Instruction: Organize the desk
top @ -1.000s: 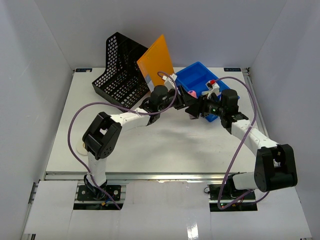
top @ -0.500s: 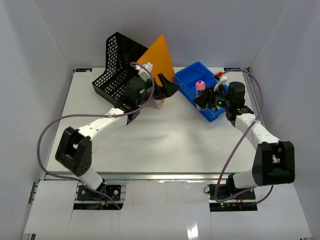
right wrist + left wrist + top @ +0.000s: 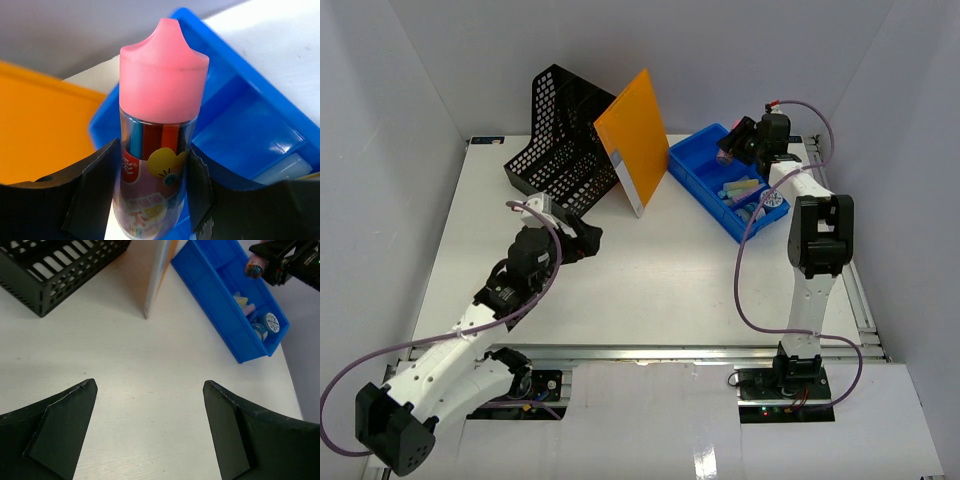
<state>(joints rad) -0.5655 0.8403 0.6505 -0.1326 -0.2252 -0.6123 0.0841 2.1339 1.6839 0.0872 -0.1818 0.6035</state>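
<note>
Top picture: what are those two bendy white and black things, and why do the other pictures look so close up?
They are two robot arms bolted to a white desk. The top picture looks down from above. The other two come from cameras on each arm's wrist, so you see its own fingers. On the desk stand a black mesh holder, an orange folder beside it, and a blue tray with small things inside. The left gripper is wide open and empty. The right gripper holds a clear tube of coloured pens with a pink cap, by the tray.
</note>
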